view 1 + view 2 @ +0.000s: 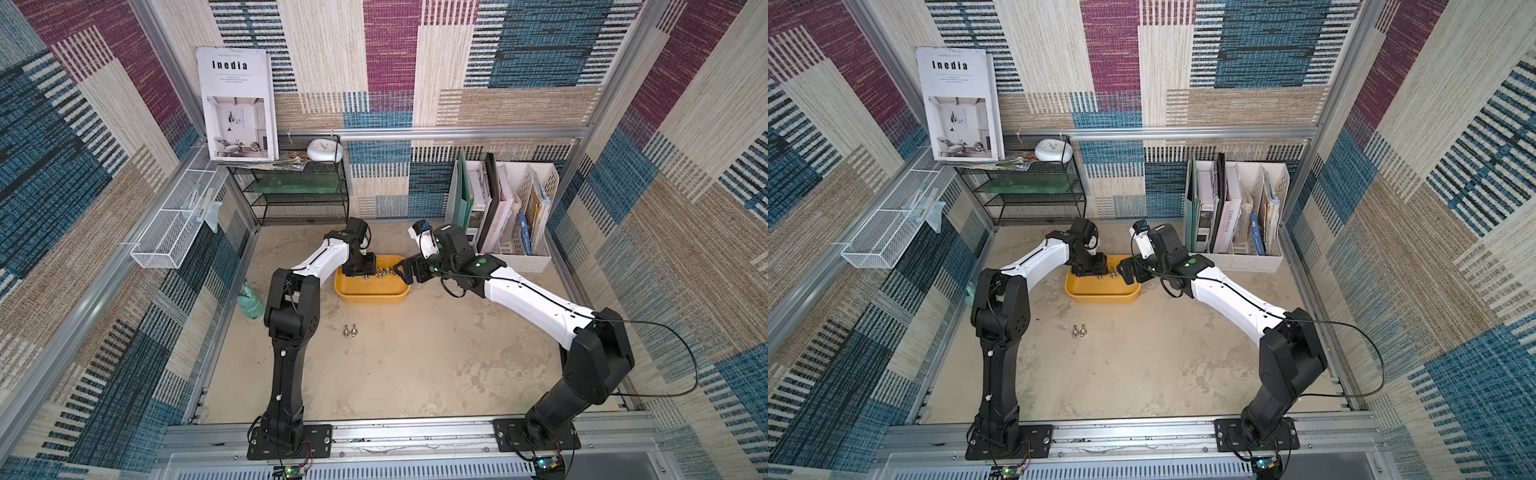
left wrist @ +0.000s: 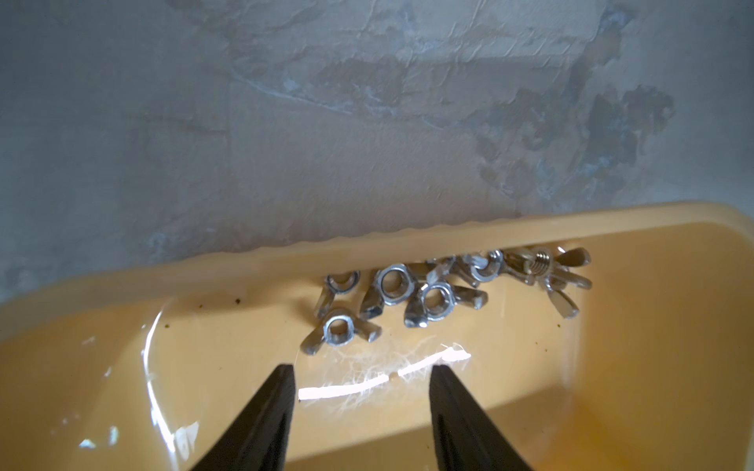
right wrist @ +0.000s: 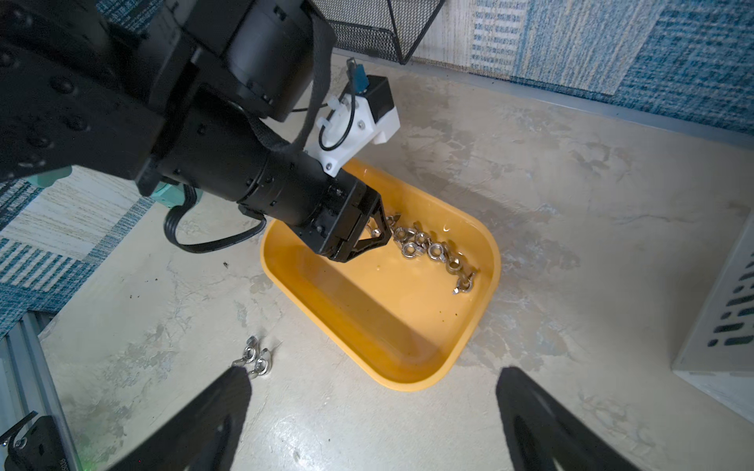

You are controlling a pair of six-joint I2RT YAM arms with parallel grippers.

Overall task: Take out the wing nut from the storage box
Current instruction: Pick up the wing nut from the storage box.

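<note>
Nuts (image 2: 414, 310) piled at box (image 2: 122, 281) wall, L jaws apart; R wrist adds pair (image 3: 253, 362) outside, R jaws wide.

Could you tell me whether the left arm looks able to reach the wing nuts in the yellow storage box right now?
Probably yes. The left gripper reaches into the storage box, jaws apart, pointing at the nearest wing nut, with only bare tub floor between.

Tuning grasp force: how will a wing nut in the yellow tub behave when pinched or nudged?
Likely rigid: the wing nut looks metal. Probably slides when nudged: the tub floor is glossy. May snag neighbours: the pile is tangled.
</note>
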